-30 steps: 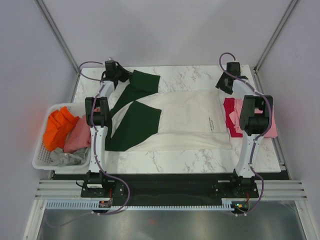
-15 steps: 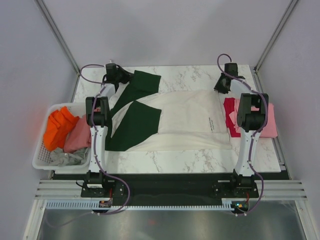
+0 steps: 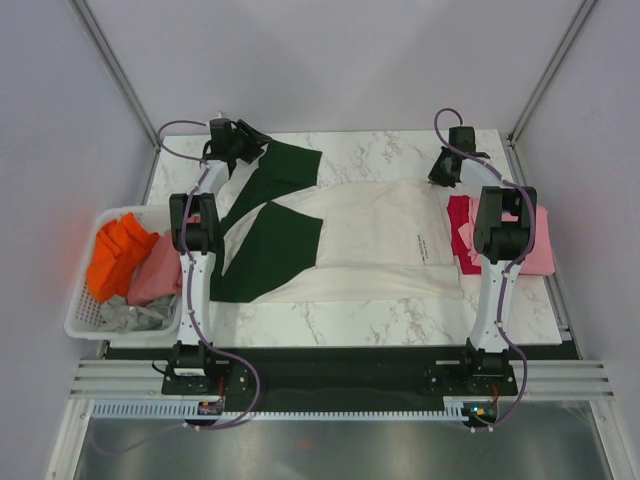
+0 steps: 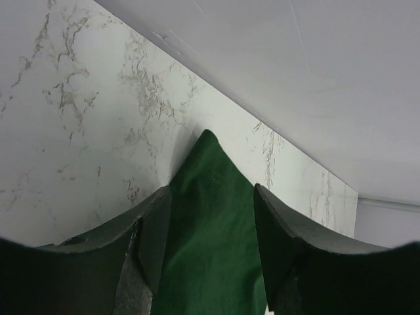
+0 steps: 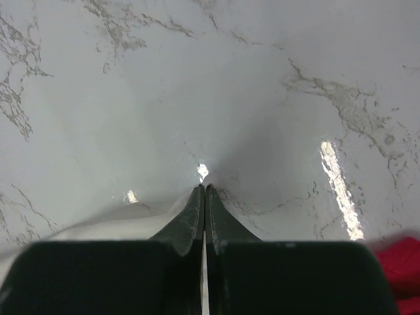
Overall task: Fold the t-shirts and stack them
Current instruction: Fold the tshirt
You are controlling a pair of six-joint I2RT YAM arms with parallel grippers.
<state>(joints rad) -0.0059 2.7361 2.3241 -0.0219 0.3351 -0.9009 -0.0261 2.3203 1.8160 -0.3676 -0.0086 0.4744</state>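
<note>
Top external: cream shirt [image 3: 375, 235] lay flat on the table [image 3: 380, 320], its green sleeves [image 3: 270, 245] at the left end.
Left tool [image 3: 243, 143]: at the cream shirt's far left, fingers [image 4: 154, 226] spread, with the far sleeve's tip between them.
Right tool [image 3: 443, 172]: at the cream shirt's far right corner, pressed together; whether it caught cloth could not be told.
Crimson shirt [image 3: 460, 235], pink shirt [image 3: 538, 255]: together, just right of the cream shirt.
Basket [image 3: 75, 322]: left of the cream shirt, holding orange shirt [image 3: 115, 255], rose shirt [image 3: 155, 277] and grey shirt [image 3: 135, 316].
</note>
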